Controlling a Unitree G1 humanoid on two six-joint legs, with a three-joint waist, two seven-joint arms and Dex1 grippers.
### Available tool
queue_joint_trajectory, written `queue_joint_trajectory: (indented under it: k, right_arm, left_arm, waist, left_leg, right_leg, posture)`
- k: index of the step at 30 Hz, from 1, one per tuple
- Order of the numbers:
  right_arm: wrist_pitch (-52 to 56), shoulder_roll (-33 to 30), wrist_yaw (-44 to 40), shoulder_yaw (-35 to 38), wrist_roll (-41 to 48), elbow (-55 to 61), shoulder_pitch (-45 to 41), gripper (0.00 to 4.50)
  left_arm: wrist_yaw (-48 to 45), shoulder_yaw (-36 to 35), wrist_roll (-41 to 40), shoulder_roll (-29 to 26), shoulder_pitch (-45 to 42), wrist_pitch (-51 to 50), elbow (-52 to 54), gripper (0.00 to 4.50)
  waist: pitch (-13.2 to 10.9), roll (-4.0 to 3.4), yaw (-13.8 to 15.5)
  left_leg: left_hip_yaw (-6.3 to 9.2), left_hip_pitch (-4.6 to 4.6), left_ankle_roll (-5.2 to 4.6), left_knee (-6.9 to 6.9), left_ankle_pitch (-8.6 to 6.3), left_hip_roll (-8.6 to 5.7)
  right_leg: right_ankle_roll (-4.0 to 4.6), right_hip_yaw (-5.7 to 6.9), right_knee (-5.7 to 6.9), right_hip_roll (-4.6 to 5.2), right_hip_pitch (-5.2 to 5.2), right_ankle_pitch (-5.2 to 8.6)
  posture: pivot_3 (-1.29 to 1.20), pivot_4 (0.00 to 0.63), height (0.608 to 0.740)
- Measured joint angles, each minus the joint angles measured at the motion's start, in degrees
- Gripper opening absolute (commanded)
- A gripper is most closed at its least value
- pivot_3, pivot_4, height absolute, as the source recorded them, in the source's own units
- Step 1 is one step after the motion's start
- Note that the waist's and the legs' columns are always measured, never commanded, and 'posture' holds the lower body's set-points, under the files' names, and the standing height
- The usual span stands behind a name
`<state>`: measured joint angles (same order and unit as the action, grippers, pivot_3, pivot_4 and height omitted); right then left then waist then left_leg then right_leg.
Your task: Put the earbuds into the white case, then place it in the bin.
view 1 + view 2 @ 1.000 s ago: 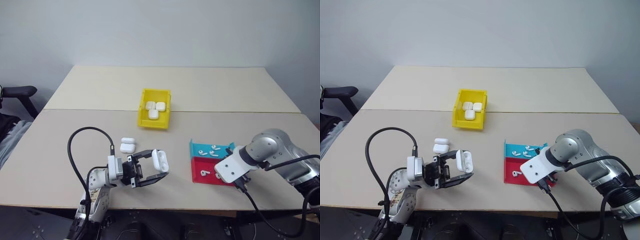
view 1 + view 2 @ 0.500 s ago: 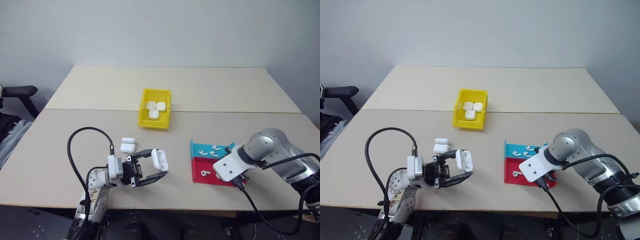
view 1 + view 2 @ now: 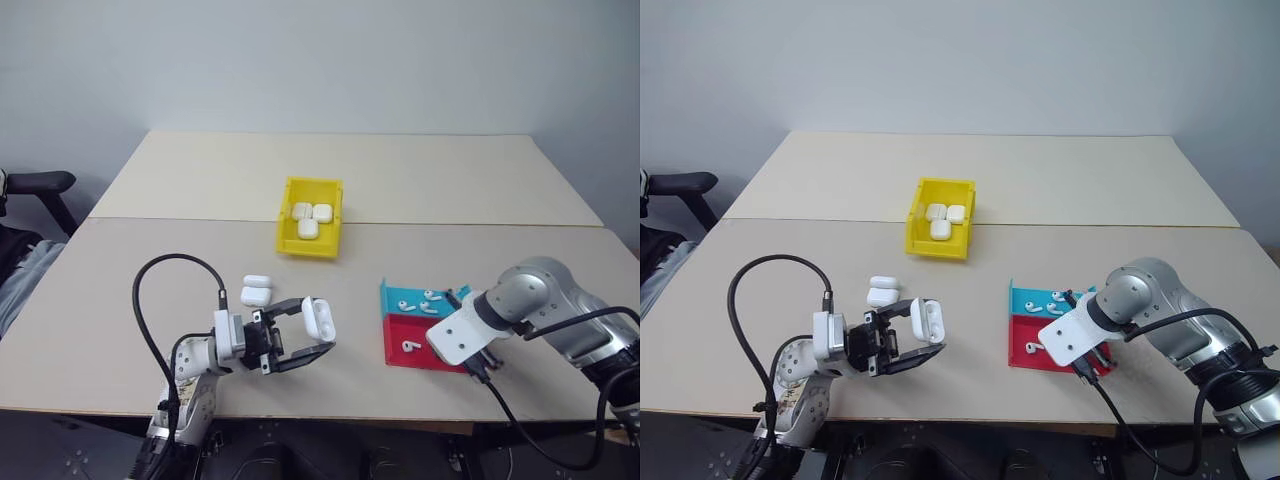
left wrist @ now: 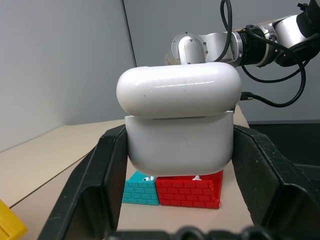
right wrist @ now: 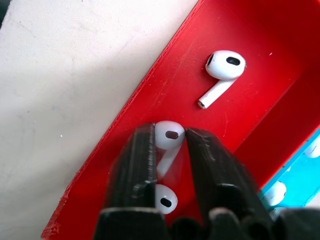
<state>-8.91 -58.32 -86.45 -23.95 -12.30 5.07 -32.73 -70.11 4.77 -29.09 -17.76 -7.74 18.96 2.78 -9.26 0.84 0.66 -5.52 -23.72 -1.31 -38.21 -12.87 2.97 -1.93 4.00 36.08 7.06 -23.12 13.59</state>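
While clamped, the glossy white case [image 4: 179, 125] shows its lid ajar.

1. Small glossy white plastic earbud case [image 4: 179, 125] in black tool fingers [image 4: 95, 185].
2. Bright yellow rectangular plastic bin [image 3: 288, 240].
3. Shallow red tray [image 4: 188, 189] and shallow teal tray [image 4: 141, 189], both brick-patterned outside.
4. Tiny glossy white earbuds [image 5: 222, 72].
5. Pale beige counter [image 3: 420, 180].

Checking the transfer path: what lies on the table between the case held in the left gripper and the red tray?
Nothing: in the left eye view, the table is bare between the white case in the left gripper and the red tray.
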Motion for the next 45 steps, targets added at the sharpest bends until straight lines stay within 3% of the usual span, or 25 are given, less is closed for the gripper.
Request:
queue_joint_trajectory:
  k: [17,24,29,36,41,45]
  right_arm:
    - [3.37,0.62,0.85,2.39,2.62,2.42,-0.12,0.98]
    - [6.91,-3.12,0.0,6.77,6.15,6.36,-0.61,0.98]
    - [2.33,-4.1,0.06,7.12,6.94,6.43,0.8,0.98]
    - [-3.8,-2.49,1.55,6.28,4.82,1.58,0.25,0.98]
    - [2.64,1.05,0.96,5.62,6.27,5.0,-0.12,0.98]
    - [10.97,3.12,0.44,3.35,5.29,7.75,-0.75,1.81]
  left_arm:
    - [1.17,0.09,0.03,-0.35,0.79,-0.01,0.32,2.83]
    - [1.07,0.16,0.02,-0.5,0.81,-0.01,0.31,2.83]
    - [0.87,0.37,0.02,-0.43,0.76,0.02,0.28,2.83]
    - [0.9,0.59,0.06,-0.35,0.62,0.09,0.27,2.83]
    - [1.46,0.59,0.39,-0.64,0.87,0.09,0.39,2.83]
    - [1.99,0.62,0.85,-0.7,0.98,0.09,0.56,2.83]
  waist:
    - [0.0,0.0,0.01]
    - [0.0,0.0,0.02]
    - [0.0,0.0,0.0]
    - [0.0,0.0,-0.01]
    - [0.0,0.0,-0.11]
    - [0.0,-0.01,0.02]
  left_leg:
    - [0.01,-0.01,0.0,0.0,0.0,0.0]
    - [0.03,-0.01,-0.01,0.0,-0.01,0.0]
    - [0.01,0.0,-0.01,0.0,-0.01,0.0]
    - [-0.01,0.0,0.0,0.01,0.0,0.0]
    - [0.02,0.01,0.01,0.0,0.0,0.02]
    - [0.06,0.0,0.0,0.0,0.0,0.01]
  right_leg:
    - [0.0,0.0,0.0,0.0,0.0,0.0]
    - [0.0,0.0,-0.01,0.0,0.0,0.0]
    - [0.0,0.0,0.0,0.0,-0.01,0.0]
    - [0.0,0.0,0.0,0.0,-0.01,0.0]
    - [0.01,-0.01,0.02,-0.01,-0.01,0.0]
    - [0.01,0.01,0.02,0.0,-0.01,0.0]
  posture:
    - [0.0,0.15,0.74]
    - [0.0,0.15,0.74]
    - [0.0,0.15,0.74]
    - [0.0,0.15,0.74]
    - [0.0,0.15,0.74]
    - [0.0,0.15,0.74]
